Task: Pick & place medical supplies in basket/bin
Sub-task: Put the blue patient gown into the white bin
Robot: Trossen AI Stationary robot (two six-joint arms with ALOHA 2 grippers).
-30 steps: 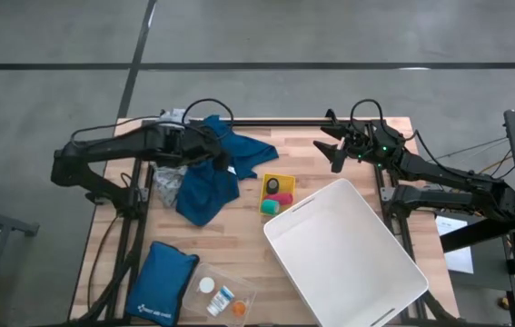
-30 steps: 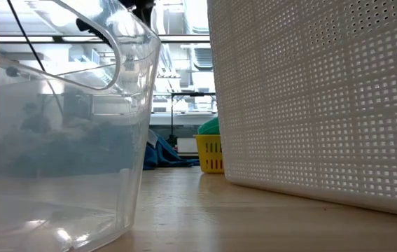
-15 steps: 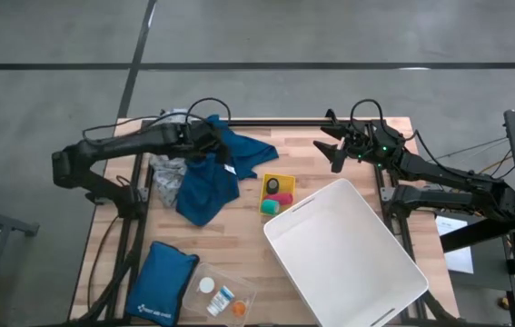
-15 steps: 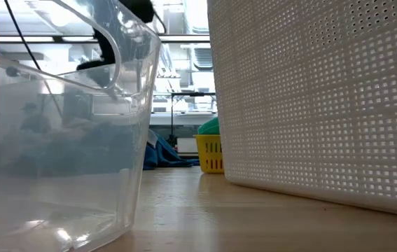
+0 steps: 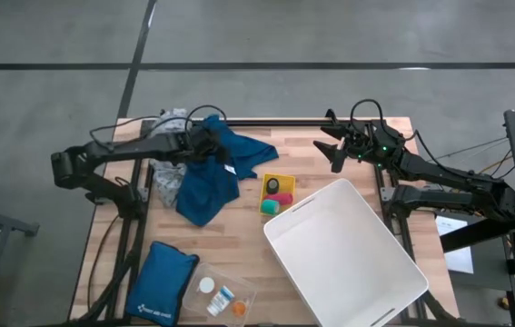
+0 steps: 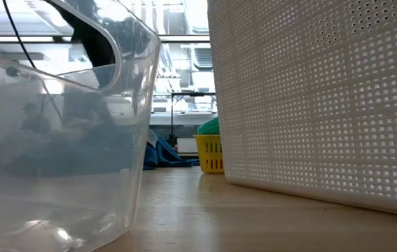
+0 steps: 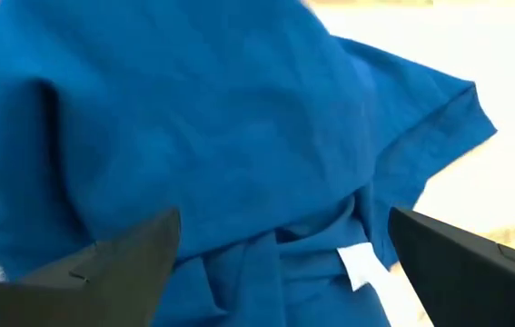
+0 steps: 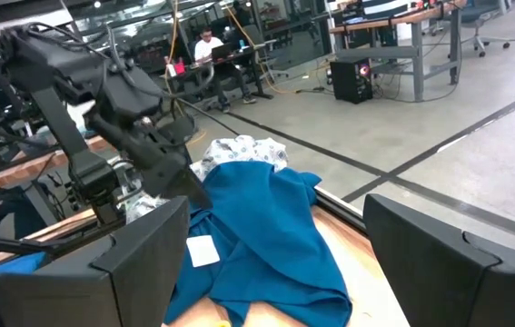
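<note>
My left gripper (image 5: 210, 139) hangs over the far-left part of the table, right above the blue cloth garment (image 5: 223, 166). In my left wrist view the two fingers (image 7: 116, 263) stand wide apart with the blue fabric (image 7: 212, 136) filling the space between and beyond them; a small white label (image 7: 359, 265) shows on the cloth near the fingers. Whether the fingertips touch the cloth I cannot tell.

The garment lies crumpled on the wooden table (image 5: 239, 245), spreading from the far edge toward the middle. Just to its left, partly under it, sits the grey dotted cloth (image 5: 166, 180), with another bit of it showing at the far edge (image 5: 173, 116).

Right of the garment stands a small yellow basket (image 5: 278, 193) holding a pink bandage roll (image 5: 280, 199), a teal one (image 5: 286, 184) and a dark one (image 5: 273, 186). Touching or just beside that basket is the big white bin (image 5: 348, 254), which takes up the near-right part of the table.

At the near-left corner lies the blue padded pouch (image 5: 163, 282). Beside it is a clear plastic container (image 5: 222, 295) with small white bottles (image 5: 206, 285) and an orange pill bottle (image 5: 238, 309) inside.

My right gripper (image 5: 333, 150) waits at the far-right of the table, its fingers (image 8: 139, 263) spread wide and holding nothing. A person (image 8: 208, 47) sits in the room behind.
</note>
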